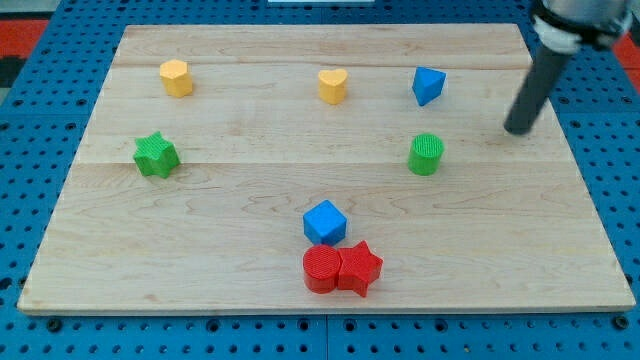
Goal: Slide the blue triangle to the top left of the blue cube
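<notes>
The blue triangle [428, 86] sits near the view's top right of the wooden board [230, 220]. The blue cube [324, 222] sits low in the middle, touching the red blocks below it. My tip [518, 129] is on the board at the right, to the right of the blue triangle and a little lower, well apart from it. It is also right of the green cylinder [426, 154].
A red cylinder [322, 269] and a red star [359, 268] touch each other just below the blue cube. A yellow heart [333, 86] and a yellow hexagon [176, 77] sit near the top. A green star [156, 155] sits at the left.
</notes>
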Available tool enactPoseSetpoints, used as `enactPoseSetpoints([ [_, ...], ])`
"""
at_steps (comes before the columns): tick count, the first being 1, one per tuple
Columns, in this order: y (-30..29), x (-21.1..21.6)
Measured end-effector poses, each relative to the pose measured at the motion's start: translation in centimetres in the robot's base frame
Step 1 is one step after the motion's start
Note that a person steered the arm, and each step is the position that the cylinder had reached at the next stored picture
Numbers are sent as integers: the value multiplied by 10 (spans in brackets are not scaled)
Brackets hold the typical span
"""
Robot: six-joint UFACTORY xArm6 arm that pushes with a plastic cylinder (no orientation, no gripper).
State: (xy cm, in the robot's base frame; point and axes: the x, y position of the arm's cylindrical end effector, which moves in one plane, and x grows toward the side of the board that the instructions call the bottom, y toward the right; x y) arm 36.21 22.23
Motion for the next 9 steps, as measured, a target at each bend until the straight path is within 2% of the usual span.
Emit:
enactPoseSetpoints([
  [1, -25, -56],
  [3, -95, -41],
  [5, -96, -41],
  [7, -88, -85],
  [8, -102, -64],
  [9, -129, -2],
])
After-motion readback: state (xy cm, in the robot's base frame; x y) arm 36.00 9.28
